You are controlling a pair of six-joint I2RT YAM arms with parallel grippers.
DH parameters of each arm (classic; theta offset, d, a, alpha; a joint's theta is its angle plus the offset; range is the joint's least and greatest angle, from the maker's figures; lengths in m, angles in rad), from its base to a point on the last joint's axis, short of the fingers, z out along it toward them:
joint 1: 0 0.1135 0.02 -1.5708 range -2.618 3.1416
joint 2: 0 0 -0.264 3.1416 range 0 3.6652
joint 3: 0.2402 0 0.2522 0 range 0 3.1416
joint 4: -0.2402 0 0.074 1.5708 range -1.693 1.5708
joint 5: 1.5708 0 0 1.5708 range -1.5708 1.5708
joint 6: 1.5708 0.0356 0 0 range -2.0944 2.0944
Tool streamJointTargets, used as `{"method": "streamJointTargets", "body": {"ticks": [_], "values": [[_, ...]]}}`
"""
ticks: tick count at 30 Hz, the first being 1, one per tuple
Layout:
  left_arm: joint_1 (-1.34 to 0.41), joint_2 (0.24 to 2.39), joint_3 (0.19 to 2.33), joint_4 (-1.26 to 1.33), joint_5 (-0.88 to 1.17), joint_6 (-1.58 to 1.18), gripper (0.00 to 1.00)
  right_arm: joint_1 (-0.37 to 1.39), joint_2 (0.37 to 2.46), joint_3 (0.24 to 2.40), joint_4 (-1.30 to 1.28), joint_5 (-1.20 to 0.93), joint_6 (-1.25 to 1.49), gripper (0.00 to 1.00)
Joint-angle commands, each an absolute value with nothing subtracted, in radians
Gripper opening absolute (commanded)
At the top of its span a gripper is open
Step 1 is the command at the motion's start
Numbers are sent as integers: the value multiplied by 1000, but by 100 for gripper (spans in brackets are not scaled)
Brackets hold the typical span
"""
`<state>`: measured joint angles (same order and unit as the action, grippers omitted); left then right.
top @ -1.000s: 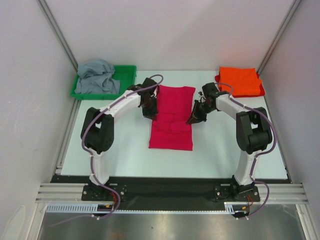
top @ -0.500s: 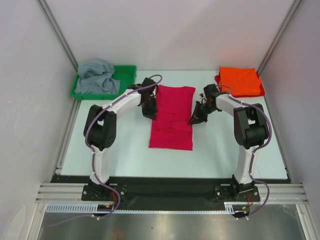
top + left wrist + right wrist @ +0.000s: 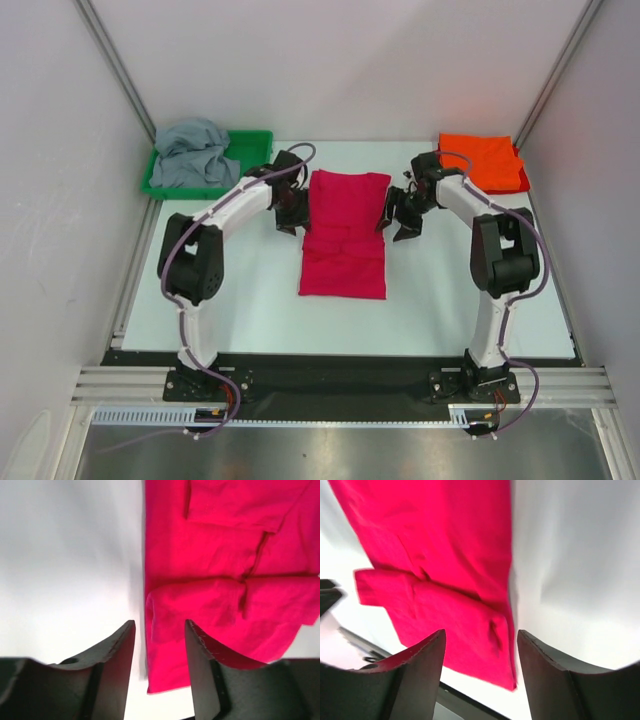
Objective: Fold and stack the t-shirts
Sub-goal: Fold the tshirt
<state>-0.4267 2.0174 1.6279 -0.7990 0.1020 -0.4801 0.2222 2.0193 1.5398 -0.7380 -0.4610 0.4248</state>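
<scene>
The crimson-pink t-shirt point(image 3: 343, 235) lies flat mid-table, folded into a long rectangle with its sleeves tucked in. My left gripper point(image 3: 291, 212) hovers open at its left edge. In the left wrist view that gripper point(image 3: 159, 625) has the pink t-shirt's point(image 3: 220, 580) edge below the gap between its fingers. My right gripper point(image 3: 399, 220) is open at the shirt's right edge; seen from its wrist, the right gripper point(image 3: 480, 632) is over the pink cloth point(image 3: 445, 555). The orange t-shirt point(image 3: 483, 162) lies folded at the back right. A grey t-shirt point(image 3: 195, 155) is bunched up in the tray.
A green plastic tray point(image 3: 255, 145) sits at the back left corner and holds the grey shirt. White walls with metal posts close in the table on three sides. A black rail runs along the near edge at the arm bases.
Both grippers, shut a second ago at the pink shirt's side edges, have opened and let the cloth go. Both have shifted slightly outward and toward the back.
</scene>
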Motion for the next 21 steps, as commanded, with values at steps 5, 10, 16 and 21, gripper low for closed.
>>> {"method": "streamJointTargets", "body": {"ticks": [5, 10, 16, 21], "values": [[-423, 1741, 1456, -775, 125, -446, 50, 276, 1810, 1413, -839, -340, 379, 67], [-429, 1681, 1316, -663, 255, -492, 47, 270, 1793, 1347, -750, -413, 428, 68], [-431, 1752, 1327, -644, 246, -514, 48, 294, 1864, 1368, -710, -420, 445, 65], [-431, 1792, 1353, -663, 201, -515, 48, 305, 1901, 1376, -690, -423, 436, 60]]}}
